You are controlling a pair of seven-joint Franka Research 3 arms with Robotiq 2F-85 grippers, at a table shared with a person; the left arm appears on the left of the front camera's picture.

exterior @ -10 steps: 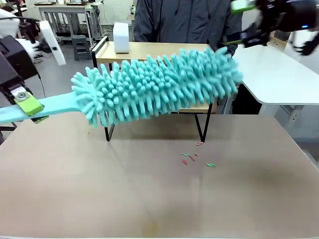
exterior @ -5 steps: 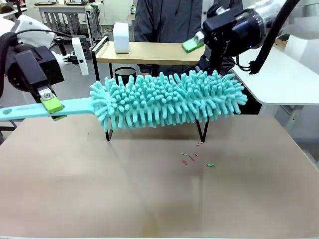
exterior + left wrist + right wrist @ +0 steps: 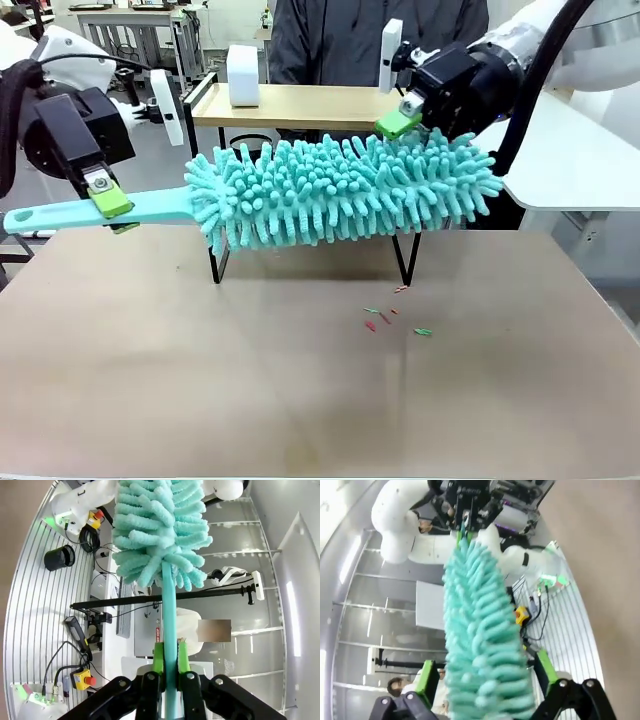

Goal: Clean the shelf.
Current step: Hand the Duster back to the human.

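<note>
The shelf (image 3: 300, 100) stands at the table's far side, its light top board and black legs (image 3: 405, 262) showing behind a fluffy teal duster (image 3: 340, 192). My left gripper (image 3: 108, 203) is shut on the duster's flat teal handle (image 3: 169, 605), holding it level in front of the shelf; the left wrist view has the green pads (image 3: 158, 656) pinching the handle. My right gripper (image 3: 415, 125) is open at the duster's far right end. In the right wrist view its fingers (image 3: 427, 680) stand wide on either side of the duster head (image 3: 480, 645).
A white box (image 3: 243, 75) sits on the shelf's top board at the left. Small red and green scraps (image 3: 395, 318) lie on the brown table (image 3: 300, 400) in front of the shelf. A person in a dark jacket (image 3: 370, 40) stands behind the shelf. A white table (image 3: 560, 150) is at the right.
The left gripper moved right and slightly up, levelling the duster. The right gripper came down and left from the upper right to the duster's far end.
</note>
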